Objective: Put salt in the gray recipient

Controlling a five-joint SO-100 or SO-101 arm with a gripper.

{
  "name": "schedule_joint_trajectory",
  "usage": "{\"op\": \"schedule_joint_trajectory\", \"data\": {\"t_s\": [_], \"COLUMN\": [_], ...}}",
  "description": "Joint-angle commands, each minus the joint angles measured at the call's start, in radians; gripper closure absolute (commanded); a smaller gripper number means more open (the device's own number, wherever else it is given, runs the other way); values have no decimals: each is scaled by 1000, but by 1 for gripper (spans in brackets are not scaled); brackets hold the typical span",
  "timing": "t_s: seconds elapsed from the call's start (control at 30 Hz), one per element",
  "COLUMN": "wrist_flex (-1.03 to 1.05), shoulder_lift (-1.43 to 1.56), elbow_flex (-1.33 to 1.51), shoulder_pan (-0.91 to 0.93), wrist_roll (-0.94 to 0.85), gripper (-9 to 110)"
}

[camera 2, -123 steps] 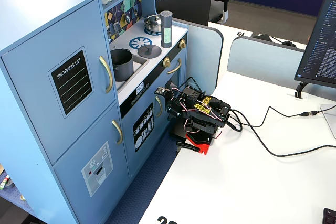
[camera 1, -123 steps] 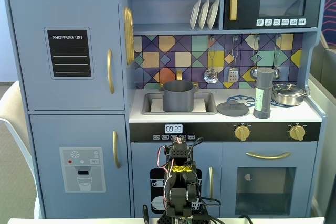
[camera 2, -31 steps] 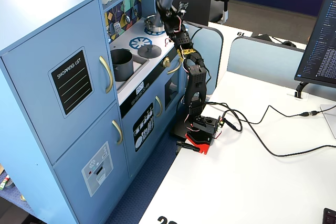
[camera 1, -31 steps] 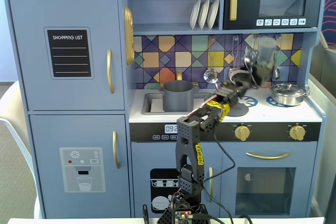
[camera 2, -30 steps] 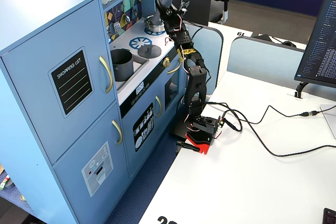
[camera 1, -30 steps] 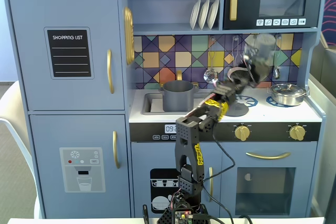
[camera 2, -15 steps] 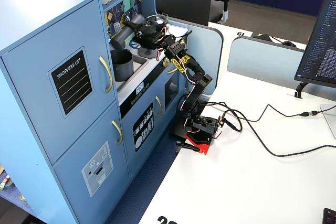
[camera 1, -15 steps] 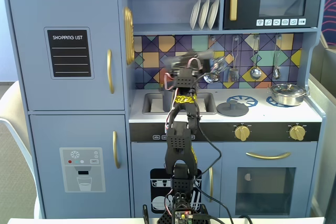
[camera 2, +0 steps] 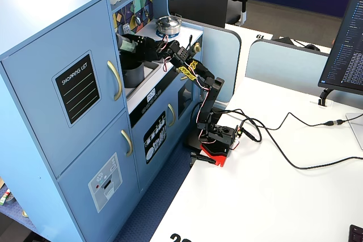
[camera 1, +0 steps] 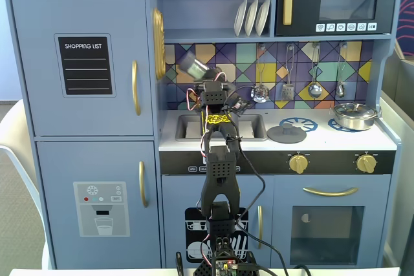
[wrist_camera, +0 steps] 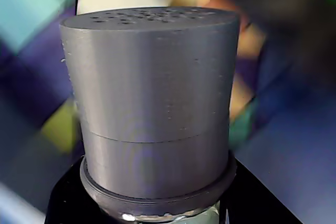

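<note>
Gray salt (wrist_camera: 152, 103) in hand (camera 2: 131, 45), tilted above gray recipient (camera 2: 134, 75).

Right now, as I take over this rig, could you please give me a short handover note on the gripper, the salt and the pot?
Gripper: shut on the salt shaker, raised above the sink area of the toy kitchen.
Shaker: tilted in both fixed views; its perforated top fills the wrist view.
Gray pot: sits just below the shaker; the arm hides it in the front fixed view.
Done: shaker picked up and brought over the pot.
Left: tip or shake it over the pot; no grains visible.
</note>
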Motion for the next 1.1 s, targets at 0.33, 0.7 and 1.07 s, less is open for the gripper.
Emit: {"op": "schedule_joint_trajectory", "data": {"t_s": [0.33,0.7,1.07], "wrist_flex": [72,-60,60], "shoulder_lift": [-34,26,-18], "elbow_flex": [-196,-57,-138], "shoulder_pan": [8,-29,-52], "wrist_roll": [267,235,245], "gripper": [101,101,101]}}
